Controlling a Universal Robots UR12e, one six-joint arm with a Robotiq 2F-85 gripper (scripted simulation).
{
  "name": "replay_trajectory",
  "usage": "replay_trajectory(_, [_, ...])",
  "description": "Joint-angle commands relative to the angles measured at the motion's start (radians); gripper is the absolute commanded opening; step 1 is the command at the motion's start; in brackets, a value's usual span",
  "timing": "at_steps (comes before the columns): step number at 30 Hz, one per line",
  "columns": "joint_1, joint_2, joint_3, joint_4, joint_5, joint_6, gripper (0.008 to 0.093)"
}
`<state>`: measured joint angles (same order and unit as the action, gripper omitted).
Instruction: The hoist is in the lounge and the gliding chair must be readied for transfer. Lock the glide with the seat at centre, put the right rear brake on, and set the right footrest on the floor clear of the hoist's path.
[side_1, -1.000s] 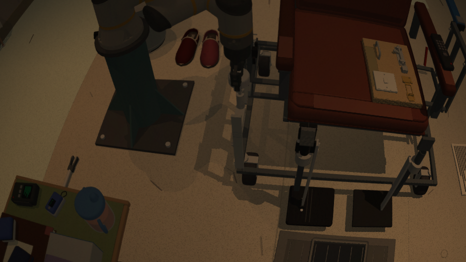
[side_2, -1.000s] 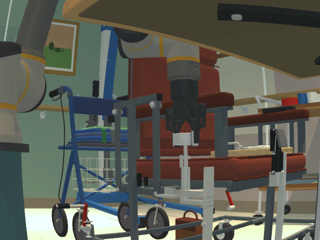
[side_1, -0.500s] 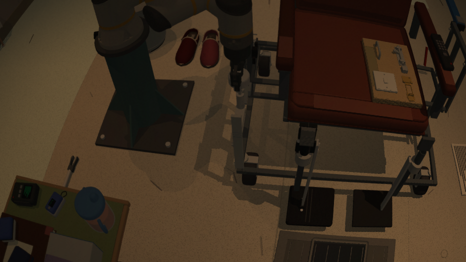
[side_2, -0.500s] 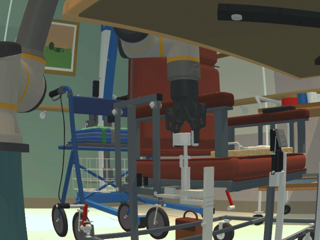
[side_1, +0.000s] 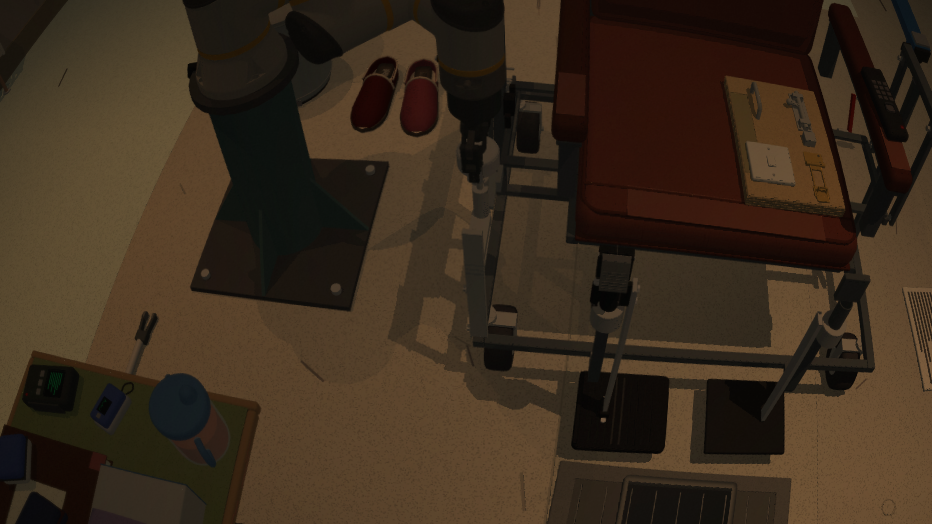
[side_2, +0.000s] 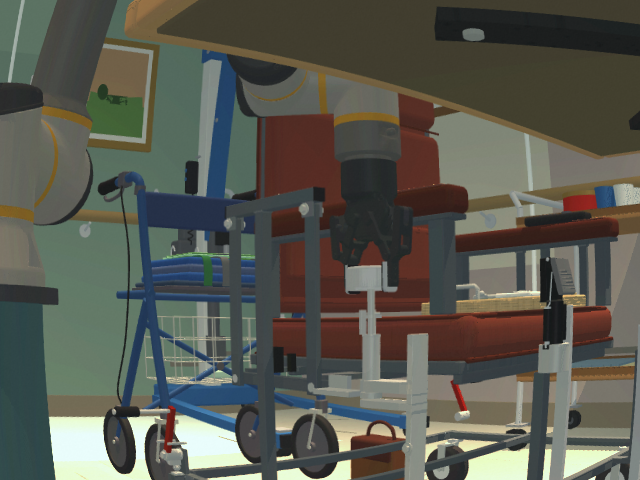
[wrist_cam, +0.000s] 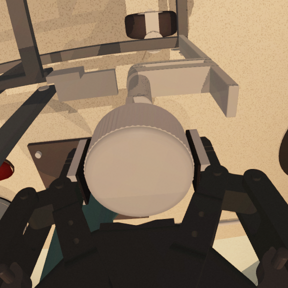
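The glide lock's pale ribbed round knob (wrist_cam: 138, 168) tops an upright white stem (side_2: 369, 330) at the side of the gliding chair's grey frame, beside the red seat (side_1: 704, 143). My gripper (side_2: 368, 279) comes straight down onto the knob (side_2: 364, 279), and in the wrist camera a finger pad lies against each side of it, so I hold the knob. Below it, a pale bracket (wrist_cam: 182, 80) and a flat bar (wrist_cam: 80, 83) sit on the frame. Both black footrest plates (side_1: 619, 414) (side_1: 743, 417) lie in front of the chair.
The chair's grey frame post (side_2: 313, 289) stands close beside my gripper. A caster (wrist_cam: 150, 24) sits below. Red slippers (side_1: 397, 94) lie by my pedestal (side_1: 287, 215). A blue rollator (side_2: 176, 310) stands behind the chair, and a tabletop (side_2: 413, 62) overhangs the second side camera.
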<state>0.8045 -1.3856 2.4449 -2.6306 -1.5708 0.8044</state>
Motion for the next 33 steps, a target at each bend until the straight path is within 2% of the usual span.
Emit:
replay_trajectory(1, [0.000, 0.000, -0.001, -0.001, 0.000, 0.000, 0.0125])
replay_trajectory(8, [0.000, 0.000, -0.001, -0.001, 0.000, 0.000, 0.0080])
replay_trajectory(33, [0.000, -0.006, -0.002, 0.007, 0.000, 0.000, 0.0080])
